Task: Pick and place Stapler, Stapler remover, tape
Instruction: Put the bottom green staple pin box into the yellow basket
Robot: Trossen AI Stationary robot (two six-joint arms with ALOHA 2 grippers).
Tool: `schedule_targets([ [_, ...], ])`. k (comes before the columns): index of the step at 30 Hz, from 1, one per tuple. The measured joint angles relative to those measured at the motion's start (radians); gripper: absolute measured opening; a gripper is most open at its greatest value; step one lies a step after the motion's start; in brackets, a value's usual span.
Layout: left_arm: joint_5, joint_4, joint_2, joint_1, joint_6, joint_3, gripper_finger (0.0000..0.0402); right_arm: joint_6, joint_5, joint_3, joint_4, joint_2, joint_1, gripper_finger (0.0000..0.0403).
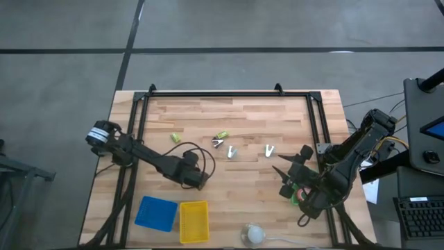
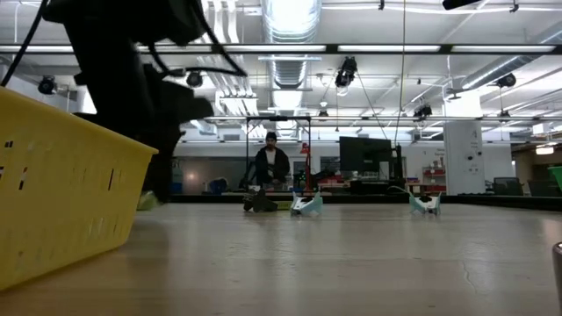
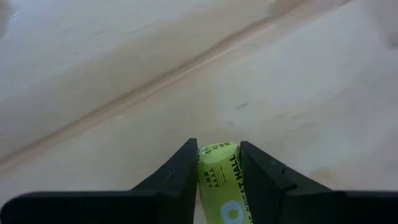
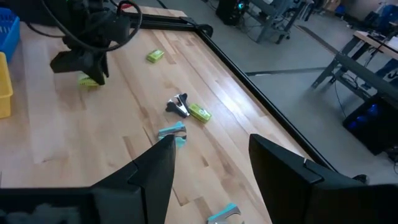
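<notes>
My left gripper (image 1: 200, 182) (image 3: 217, 149) is near the table's middle, just beyond the yellow basket (image 1: 194, 222), shut on a small yellow-green stapler (image 3: 219, 177) with printed letters. Two more yellow-green staplers (image 1: 176, 138) (image 1: 221, 135) lie flat farther back. A dark staple remover (image 1: 218, 143) and two light-blue ones (image 1: 231, 151) (image 1: 269, 150) rest on the wood beside them. My right gripper (image 1: 286, 179) (image 4: 208, 146) hangs open over the table's right part, touching nothing. Green and red tape rolls are partly in view under my right arm. My left gripper pinches the yellow-green stapler's long sides (image 3: 205, 171) between its two fingers, which lie along it. The fingers come from above, slanting down. The right wrist view shows the stapler (image 4: 89, 80) sticking out below the fingers, close over the wood; whether it touches the table I cannot tell.
A blue basket (image 1: 155, 213) and the yellow basket (image 2: 53, 197) stand at the near edge; a white round object (image 1: 254, 234) lies right of them. A black frame (image 1: 229, 92) rims the far and side edges. A person (image 2: 271, 162) stands in the room behind.
</notes>
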State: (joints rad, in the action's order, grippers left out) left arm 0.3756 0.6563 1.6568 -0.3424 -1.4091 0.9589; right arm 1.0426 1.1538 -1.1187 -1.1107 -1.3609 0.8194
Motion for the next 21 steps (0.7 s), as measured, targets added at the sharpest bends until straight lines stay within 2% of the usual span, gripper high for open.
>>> schedule_targets([
  [7,-0.043,-0.013,-0.046,-0.012,0.051,0.063,0.0118,-0.003,0.000,0.000,0.001,0.000,0.000,0.0201],
  [13,-0.080,-0.113,-0.055,-0.109,0.073,0.127,0.0115,-0.003,-0.001,0.008,0.002,0.000,0.000,0.0201],
  [21,0.005,-0.247,-0.055,-0.278,0.049,0.175,0.0116,-0.003,-0.002,0.013,0.006,0.000,0.000,0.0201],
])
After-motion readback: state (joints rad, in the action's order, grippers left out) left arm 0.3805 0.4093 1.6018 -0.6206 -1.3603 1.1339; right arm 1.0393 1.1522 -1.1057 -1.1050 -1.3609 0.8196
